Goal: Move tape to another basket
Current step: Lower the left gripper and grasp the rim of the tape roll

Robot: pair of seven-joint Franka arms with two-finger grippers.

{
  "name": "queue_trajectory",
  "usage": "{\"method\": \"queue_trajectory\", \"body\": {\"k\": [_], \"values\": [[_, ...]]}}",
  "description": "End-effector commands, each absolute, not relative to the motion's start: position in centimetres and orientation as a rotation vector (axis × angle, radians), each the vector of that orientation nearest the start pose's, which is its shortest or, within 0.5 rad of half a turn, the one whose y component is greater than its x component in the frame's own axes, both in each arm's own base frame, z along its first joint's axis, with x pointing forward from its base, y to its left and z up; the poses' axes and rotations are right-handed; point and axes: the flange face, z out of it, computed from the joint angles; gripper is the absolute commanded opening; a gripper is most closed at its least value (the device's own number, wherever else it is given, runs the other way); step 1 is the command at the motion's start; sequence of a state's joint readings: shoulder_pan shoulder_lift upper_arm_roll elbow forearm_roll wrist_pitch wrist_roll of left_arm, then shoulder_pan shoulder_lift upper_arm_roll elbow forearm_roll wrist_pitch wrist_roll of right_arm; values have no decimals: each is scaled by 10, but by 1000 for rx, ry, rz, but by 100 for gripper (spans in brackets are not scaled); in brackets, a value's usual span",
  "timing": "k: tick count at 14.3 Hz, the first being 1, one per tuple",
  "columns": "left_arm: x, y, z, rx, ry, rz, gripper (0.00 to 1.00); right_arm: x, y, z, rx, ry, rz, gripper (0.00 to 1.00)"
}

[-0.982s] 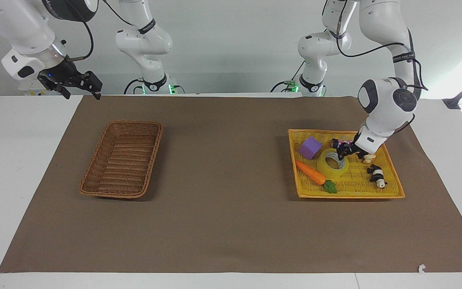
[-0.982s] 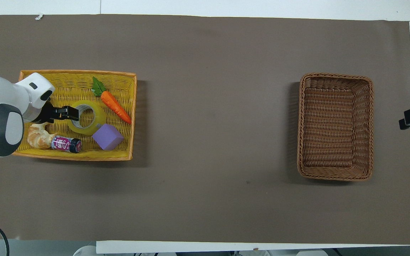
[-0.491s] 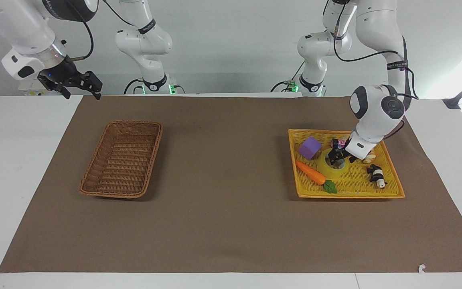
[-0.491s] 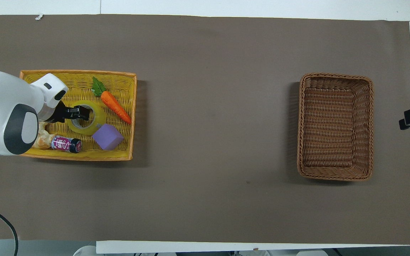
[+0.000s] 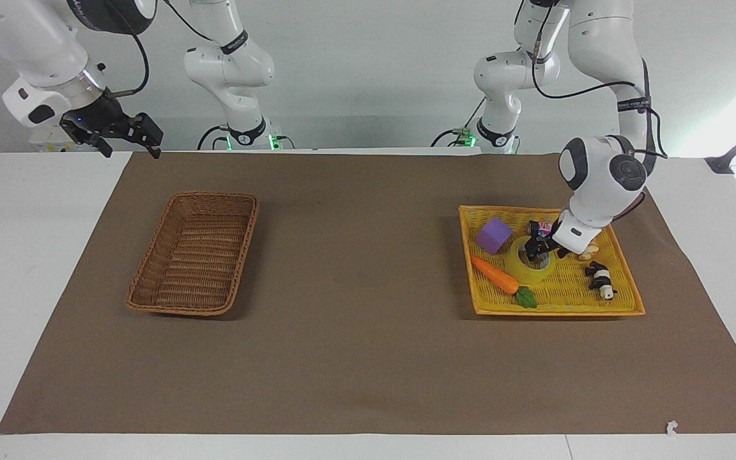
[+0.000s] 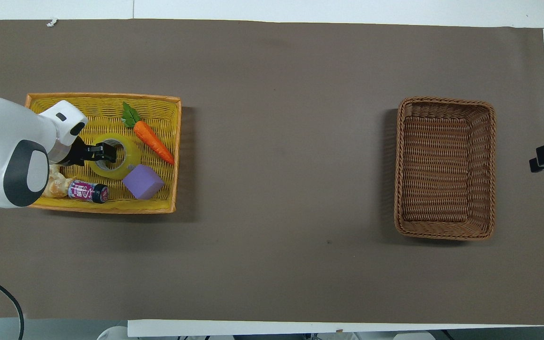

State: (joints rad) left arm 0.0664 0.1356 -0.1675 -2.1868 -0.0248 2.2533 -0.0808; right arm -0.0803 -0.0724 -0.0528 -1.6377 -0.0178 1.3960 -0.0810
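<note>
The yellow tape roll (image 5: 529, 272) lies flat in the bright yellow basket (image 5: 559, 312) at the left arm's end of the table; it also shows in the overhead view (image 6: 130, 156). My left gripper (image 5: 537, 251) is down at the tape's rim, at the edge of its core hole, as the overhead view (image 6: 106, 153) also shows. The dark brown wicker basket (image 5: 211, 195) stands empty at the right arm's end (image 6: 446, 100). My right gripper (image 5: 128, 137) waits open, raised over the table's edge beside that basket.
The yellow basket (image 6: 102, 96) also holds a purple cube (image 6: 143, 181), a carrot (image 6: 154, 139), a pink can (image 6: 88, 191), a croissant (image 6: 55, 185) and a panda figure (image 5: 600, 280). All lie close around the tape. Brown mat lies between the baskets.
My left arm was already over the yellow basket and has lowered its gripper a little at the tape's rim. In the last half second it hardly moved. The tape and right arm stayed put.
</note>
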Motion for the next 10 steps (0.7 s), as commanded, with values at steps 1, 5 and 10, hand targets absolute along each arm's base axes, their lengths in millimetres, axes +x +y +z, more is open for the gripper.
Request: {"method": "queue_trajectory", "body": {"k": [1, 5, 10], "values": [[531, -42, 318, -3179, -49, 103, 81, 499, -70, 620, -3122, 61, 272, 100], [529, -41, 314, -3178, -61, 118, 69, 499, -70, 620, -3121, 61, 272, 100], [529, -46, 311, -3177, -49, 128, 20, 499, -70, 620, -3121, 59, 272, 100]]}}
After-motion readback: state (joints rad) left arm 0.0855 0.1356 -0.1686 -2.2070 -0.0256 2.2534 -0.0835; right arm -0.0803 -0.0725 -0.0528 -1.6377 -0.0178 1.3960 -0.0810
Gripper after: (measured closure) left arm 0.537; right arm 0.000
